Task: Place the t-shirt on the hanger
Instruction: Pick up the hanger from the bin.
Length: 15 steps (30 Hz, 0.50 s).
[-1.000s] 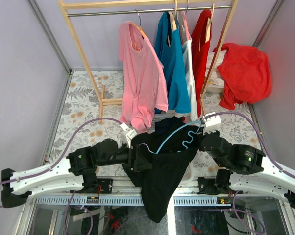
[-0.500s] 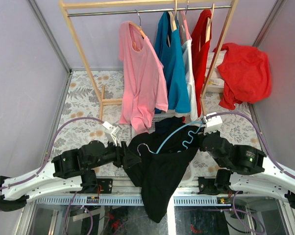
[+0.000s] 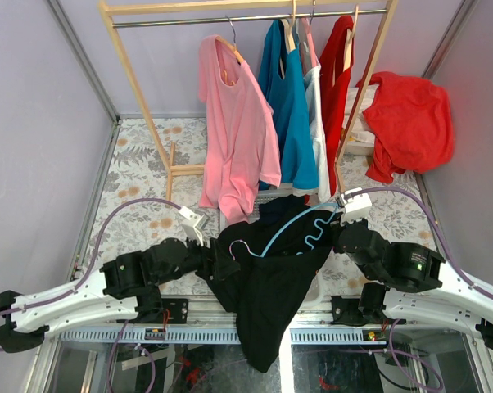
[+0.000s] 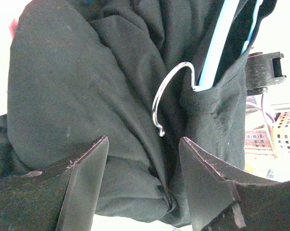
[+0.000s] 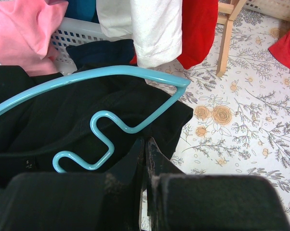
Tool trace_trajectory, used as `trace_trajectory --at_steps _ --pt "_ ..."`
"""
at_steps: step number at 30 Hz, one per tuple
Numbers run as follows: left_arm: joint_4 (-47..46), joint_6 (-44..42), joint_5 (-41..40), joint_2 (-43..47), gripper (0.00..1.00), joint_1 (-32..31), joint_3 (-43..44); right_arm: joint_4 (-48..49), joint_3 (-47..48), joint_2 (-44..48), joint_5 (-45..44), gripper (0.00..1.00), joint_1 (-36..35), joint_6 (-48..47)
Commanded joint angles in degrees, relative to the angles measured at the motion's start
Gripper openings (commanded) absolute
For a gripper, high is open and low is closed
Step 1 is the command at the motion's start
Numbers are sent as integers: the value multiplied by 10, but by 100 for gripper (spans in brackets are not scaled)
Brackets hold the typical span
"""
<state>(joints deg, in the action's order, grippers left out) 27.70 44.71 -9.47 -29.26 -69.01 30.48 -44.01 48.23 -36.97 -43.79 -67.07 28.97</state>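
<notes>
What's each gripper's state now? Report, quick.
Left gripper: open, facing the t-shirt.
Right gripper: shut; whether it holds anything cannot be told.

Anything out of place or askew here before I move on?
Yes. The t-shirt is bunched and hangs over the near edge of the table. The hanger sits only partly inside it: its metal hook pokes out by the collar, while one blue shoulder and the wavy bar lie exposed on the fabric.
</notes>
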Motion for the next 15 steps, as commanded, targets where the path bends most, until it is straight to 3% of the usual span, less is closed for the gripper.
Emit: trace_trajectory --at_steps 1,15 --pt "-97 -27 2 -16 61 -2 -6 26 2 0 2 0 4 6" --pt "-167 -63 41 -74 61 -1 11 27 1 4 4 0 4 4"
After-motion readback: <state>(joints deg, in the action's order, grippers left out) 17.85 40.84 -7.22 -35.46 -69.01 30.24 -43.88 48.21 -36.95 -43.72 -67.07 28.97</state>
